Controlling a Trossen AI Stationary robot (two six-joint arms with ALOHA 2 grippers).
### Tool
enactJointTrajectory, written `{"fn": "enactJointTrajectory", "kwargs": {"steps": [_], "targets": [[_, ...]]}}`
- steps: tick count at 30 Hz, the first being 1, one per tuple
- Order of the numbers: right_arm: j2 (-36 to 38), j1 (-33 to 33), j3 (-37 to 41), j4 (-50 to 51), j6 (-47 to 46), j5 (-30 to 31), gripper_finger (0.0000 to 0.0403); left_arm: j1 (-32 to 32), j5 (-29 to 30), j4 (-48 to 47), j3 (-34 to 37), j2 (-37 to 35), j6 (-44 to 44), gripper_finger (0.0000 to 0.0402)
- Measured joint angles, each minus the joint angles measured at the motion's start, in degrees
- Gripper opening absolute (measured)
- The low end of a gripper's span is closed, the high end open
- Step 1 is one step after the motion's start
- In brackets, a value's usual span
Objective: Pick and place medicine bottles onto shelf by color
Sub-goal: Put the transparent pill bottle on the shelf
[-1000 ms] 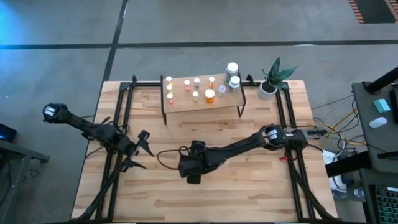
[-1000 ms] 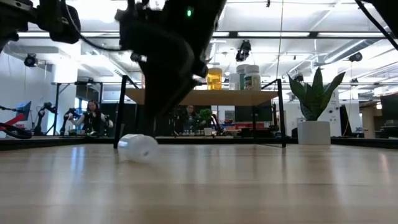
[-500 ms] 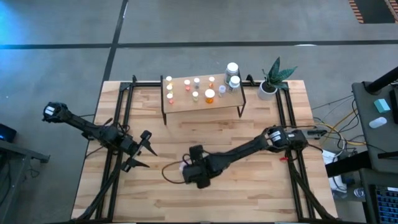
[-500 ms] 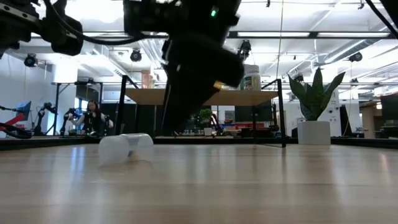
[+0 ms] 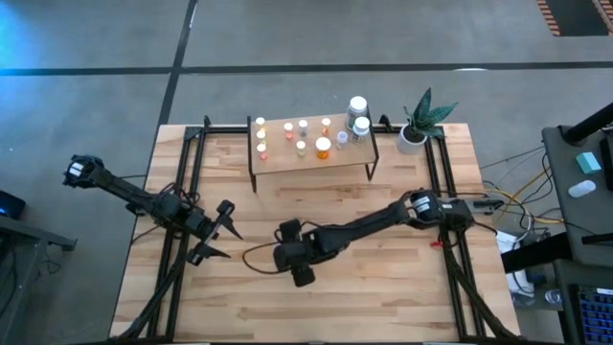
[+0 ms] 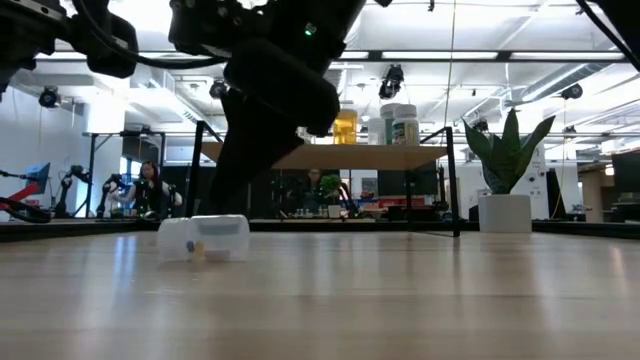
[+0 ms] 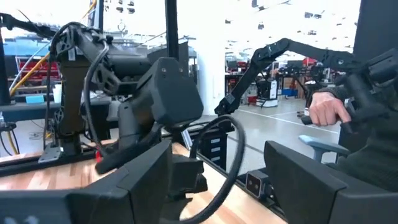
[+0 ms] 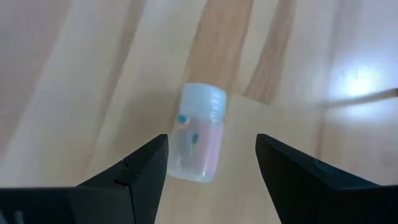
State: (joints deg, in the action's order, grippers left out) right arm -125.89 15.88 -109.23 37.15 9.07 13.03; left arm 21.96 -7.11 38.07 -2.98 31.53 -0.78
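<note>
The left hand (image 5: 218, 233) waits spread and empty at the plank desk's (image 5: 383, 297) left side. Mid-desk, the right hand (image 8: 210, 163) hangs open over a clear, white-capped cylindrical bottle (image 8: 198, 133) lying sideways, untouched. Other bottles (image 5: 323, 147) stand on the pale wooden shelf (image 5: 311, 159)

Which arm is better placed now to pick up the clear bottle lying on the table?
Right. Its open end effector hangs directly over the lying clear bottle, fingers either side. The left end effector waits farther off.
</note>
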Motion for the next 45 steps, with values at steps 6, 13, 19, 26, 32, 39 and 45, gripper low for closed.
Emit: {"fn": "enactJointTrajectory", "kwargs": {"steps": [6, 13, 19, 26, 32, 39, 45], "targets": [[-1.27, -2.17, -0.02, -3.03, -3.40, -5.74, 0.0233, 0.00, -0.01, 1.77, 0.04, 1.09, -0.30, 0.0239], [-3.56, -2.58, -0.04, -5.32, -10.27, -8.80, 0.0233, -0.02, -0.02, 1.98, 0.06, 3.00, -0.37, 0.0239], [-3.58, -3.03, -0.05, -4.63, -16.99, -7.29, 0.0233, -0.02, 0.21, 2.11, 0.06, 4.88, -0.35, 0.0239], [-4.57, -2.93, -0.15, -4.91, -15.55, -7.51, 0.0233, -0.02, 0.62, 2.43, -0.73, 5.49, -0.35, 0.0239], [-7.42, -2.91, -0.48, -5.91, -16.74, -7.09, 0.0233, -0.02, 0.64, 4.12, -0.61, 5.54, -0.35, 0.0239], [-7.09, -2.70, -0.46, -5.90, -16.64, -5.79, 0.0211, -0.02, 0.68, 3.80, -0.42, 5.87, -0.37, 0.0239], [-6.45, -2.70, -1.12, -5.28, -16.53, -6.18, 0.0155, -0.02, 0.72, 3.98, -0.51, 6.23, -0.37, 0.0239]]}}
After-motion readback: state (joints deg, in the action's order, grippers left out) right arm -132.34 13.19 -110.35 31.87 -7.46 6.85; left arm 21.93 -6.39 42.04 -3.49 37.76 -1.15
